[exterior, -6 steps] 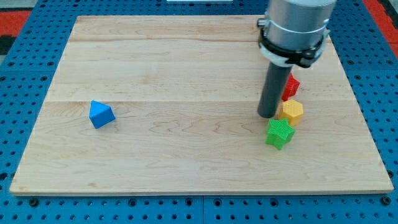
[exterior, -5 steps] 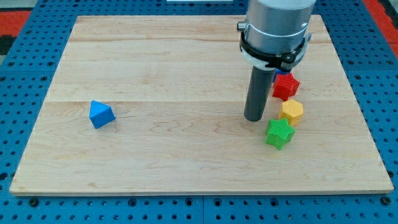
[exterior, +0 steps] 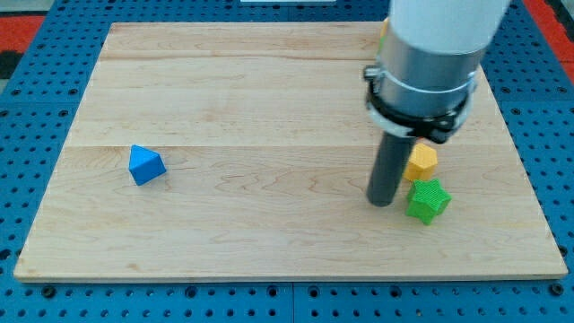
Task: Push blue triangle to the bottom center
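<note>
The blue triangle (exterior: 145, 165) lies on the wooden board (exterior: 269, 99) at the view's left, about mid-height. My tip (exterior: 382, 201) rests on the board far to the right of it, just left of the green star block (exterior: 428, 200) and below-left of the yellow hexagon block (exterior: 421, 161). The tip is close to the green block; I cannot tell whether they touch. The arm's body hides the red block.
The arm's wide grey body (exterior: 435, 54) covers the board's upper right. A blue pegboard (exterior: 36, 108) surrounds the board on all sides.
My tip has moved down and slightly right. The green star has shifted to the right and a little down. The arm now hides the red block. The blue triangle has not moved.
</note>
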Controlling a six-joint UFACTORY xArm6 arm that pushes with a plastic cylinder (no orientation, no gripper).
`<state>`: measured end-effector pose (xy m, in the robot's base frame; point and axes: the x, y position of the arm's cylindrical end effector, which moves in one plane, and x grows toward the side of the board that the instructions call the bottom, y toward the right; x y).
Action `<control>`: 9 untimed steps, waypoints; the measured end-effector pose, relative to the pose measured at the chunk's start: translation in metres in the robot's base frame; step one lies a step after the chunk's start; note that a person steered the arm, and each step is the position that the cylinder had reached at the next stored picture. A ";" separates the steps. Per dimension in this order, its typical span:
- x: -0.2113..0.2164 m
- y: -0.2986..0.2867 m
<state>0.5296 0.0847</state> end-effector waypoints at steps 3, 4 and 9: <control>0.027 -0.222; 0.024 -0.308; -0.074 -0.228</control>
<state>0.4559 -0.1429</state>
